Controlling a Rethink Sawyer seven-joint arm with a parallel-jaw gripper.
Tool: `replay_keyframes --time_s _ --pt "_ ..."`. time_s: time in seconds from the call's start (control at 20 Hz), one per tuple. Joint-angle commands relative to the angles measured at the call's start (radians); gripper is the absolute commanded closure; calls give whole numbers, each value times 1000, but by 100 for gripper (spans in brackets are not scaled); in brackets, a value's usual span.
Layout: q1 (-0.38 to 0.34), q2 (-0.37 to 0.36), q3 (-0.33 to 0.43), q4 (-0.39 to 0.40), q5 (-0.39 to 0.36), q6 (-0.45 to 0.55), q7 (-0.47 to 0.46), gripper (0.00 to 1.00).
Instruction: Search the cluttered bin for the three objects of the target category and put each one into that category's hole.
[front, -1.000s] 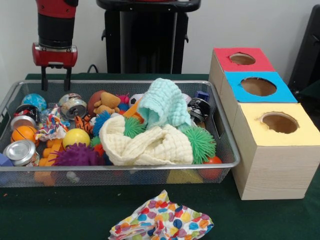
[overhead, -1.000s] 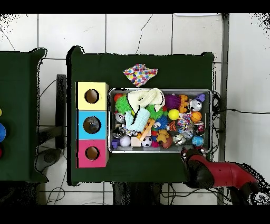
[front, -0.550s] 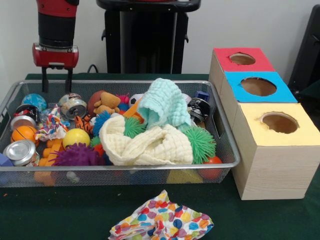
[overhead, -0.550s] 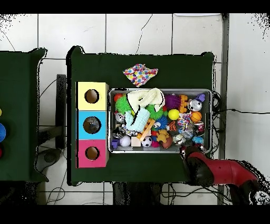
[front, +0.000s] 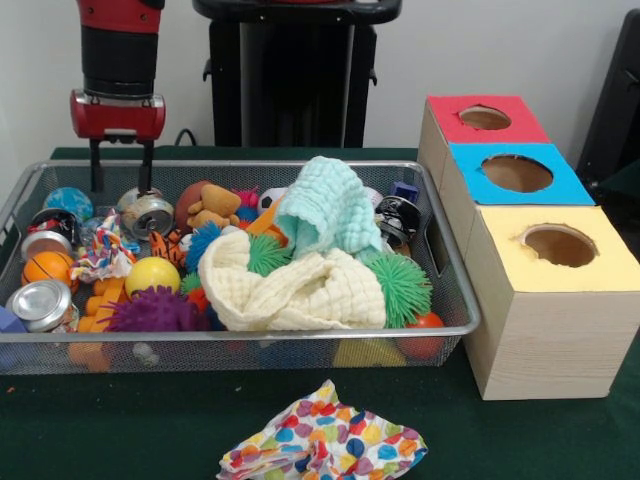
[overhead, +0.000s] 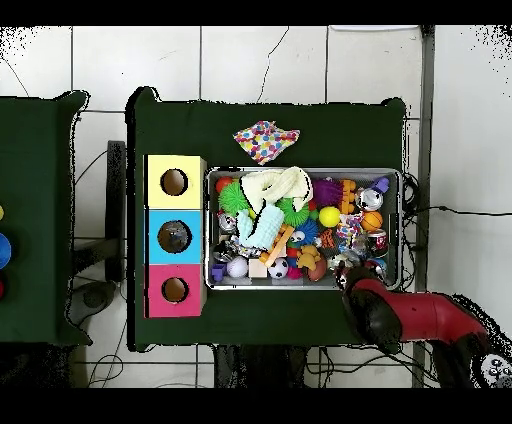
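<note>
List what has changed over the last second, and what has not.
The gripper has shifted slightly toward the boxes' side and in over the wire bin's far corner, fingers open and empty. It took hold of nothing. The bin's clutter, the confetti cloth and the three boxes stayed put.

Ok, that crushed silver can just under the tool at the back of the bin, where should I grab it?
Probably from straight above, closing across the crushed can's body. It lies tilted with its round end facing forward, so the sides are the narrower span. The tool hangs open almost over it. A brown plush toy crowds one side, so keep the fingers clear of it.
</note>
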Motion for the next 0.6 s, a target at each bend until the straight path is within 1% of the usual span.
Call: replay_keyframes --time_s 0.05,0.25,0.4,0.45,0.6 --pt "-30 16 121 2 21 17 38 0" --pt "-43 37 128 -2 5 11 33 0" --pt "-29 50 100 -15 -20 6 34 0" --pt "-17 60 74 -28 -36 0 38 0" --pt "-26 77 60 -29 -49 -13 41 0"
